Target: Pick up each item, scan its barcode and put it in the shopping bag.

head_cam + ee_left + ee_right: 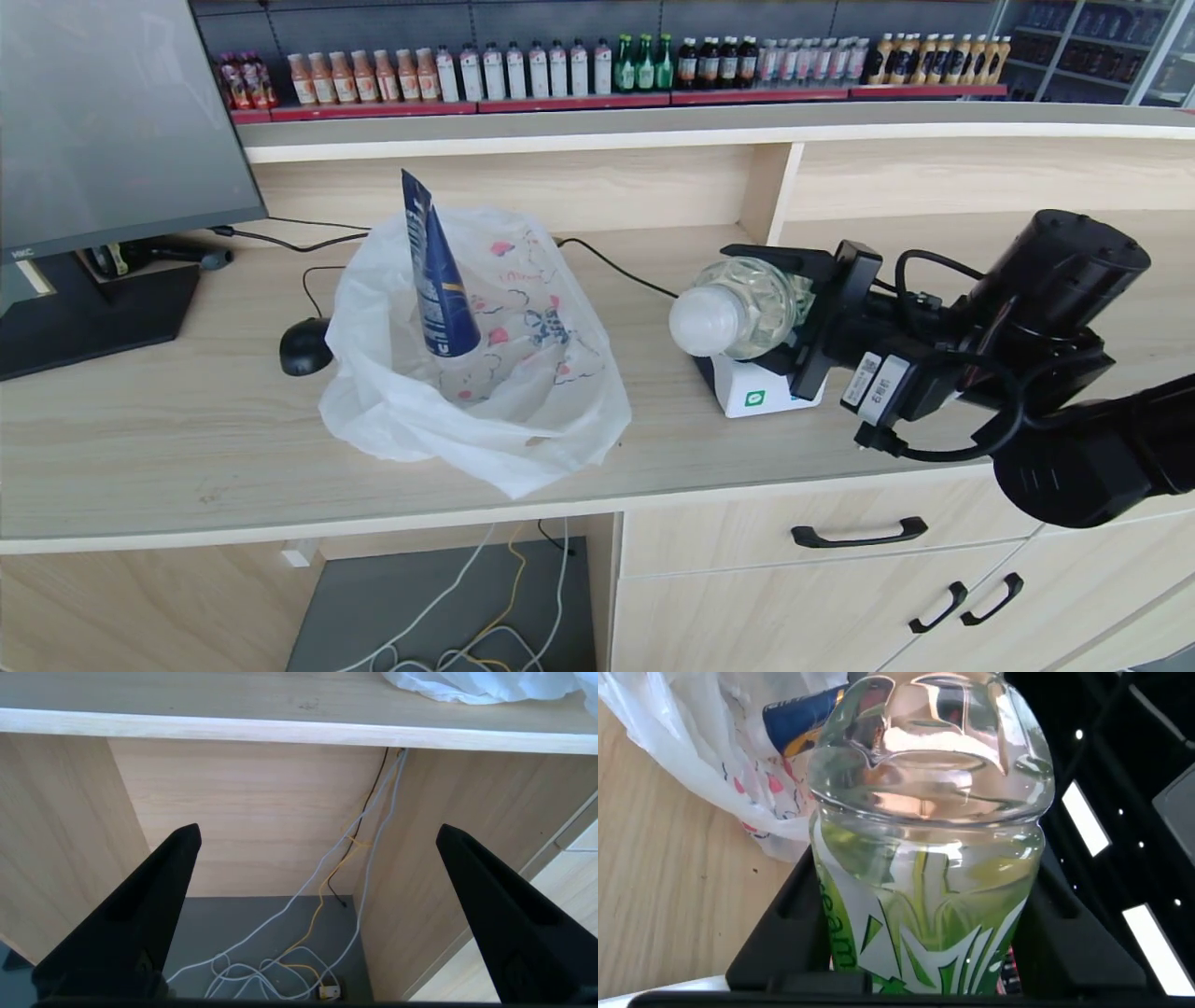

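the right gripper (789,313) has its black fingers clamped around the lower body of a clear plastic bottle (738,313). it holds the bottle on its side just above the small white scanner (756,397) on the counter (187,439), white cap pointing towards the shopping bag (523,411).

the bottle looks full of clear liquid, so i'd expect it to be fairly heavy, with the weight hanging out past the fingers. its wall is thin and ribbed, likely to give a little under pressure, and the glossy green label wrap looks slippery. the straight middle section seems the best place to grip, not the rounded shoulder or the cap.

the bag is thin, crinkly white film with small red and dark prints. it slumps open on the pale wood-grain top, well apart from the scanner. a stiff blue tube (434,280) stands in it with its cap end down. the soft rim will probably fold if nudged.

the left gripper (318,835) hangs above counter height, fingers spread wide and empty.
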Motion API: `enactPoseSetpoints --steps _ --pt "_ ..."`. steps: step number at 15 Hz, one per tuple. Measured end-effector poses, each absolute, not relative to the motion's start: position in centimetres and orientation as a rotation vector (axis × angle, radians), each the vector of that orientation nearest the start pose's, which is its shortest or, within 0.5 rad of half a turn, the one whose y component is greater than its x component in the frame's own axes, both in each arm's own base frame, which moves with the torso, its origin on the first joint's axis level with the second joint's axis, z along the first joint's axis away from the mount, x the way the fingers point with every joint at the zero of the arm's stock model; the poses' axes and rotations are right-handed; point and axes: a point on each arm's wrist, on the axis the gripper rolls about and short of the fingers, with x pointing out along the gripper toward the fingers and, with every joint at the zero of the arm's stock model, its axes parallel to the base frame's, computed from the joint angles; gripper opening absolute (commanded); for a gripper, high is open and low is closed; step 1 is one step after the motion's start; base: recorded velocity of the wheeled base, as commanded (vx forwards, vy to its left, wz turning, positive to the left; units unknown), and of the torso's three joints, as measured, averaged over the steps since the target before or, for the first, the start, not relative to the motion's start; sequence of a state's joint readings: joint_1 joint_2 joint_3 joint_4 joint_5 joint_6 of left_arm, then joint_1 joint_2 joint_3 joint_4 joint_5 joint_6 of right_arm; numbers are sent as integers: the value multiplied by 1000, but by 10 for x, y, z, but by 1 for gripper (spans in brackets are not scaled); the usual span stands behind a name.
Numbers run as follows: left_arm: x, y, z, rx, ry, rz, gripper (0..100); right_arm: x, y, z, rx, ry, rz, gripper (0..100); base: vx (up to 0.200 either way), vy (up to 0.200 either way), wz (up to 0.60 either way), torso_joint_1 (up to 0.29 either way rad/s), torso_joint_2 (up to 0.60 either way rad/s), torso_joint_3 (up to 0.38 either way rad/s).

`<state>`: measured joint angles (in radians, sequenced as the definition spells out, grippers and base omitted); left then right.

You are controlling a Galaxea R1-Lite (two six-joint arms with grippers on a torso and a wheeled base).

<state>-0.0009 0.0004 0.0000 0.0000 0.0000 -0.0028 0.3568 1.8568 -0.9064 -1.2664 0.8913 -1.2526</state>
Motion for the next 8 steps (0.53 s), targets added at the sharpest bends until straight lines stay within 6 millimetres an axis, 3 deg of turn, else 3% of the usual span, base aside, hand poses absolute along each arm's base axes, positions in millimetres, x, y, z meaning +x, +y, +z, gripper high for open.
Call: enactPoseSetpoints --steps 8 --pt "-23 0 75 -3 0 -1 100 313 136 213 -1151 -1051 883 0 0 0 0 0 0 0"
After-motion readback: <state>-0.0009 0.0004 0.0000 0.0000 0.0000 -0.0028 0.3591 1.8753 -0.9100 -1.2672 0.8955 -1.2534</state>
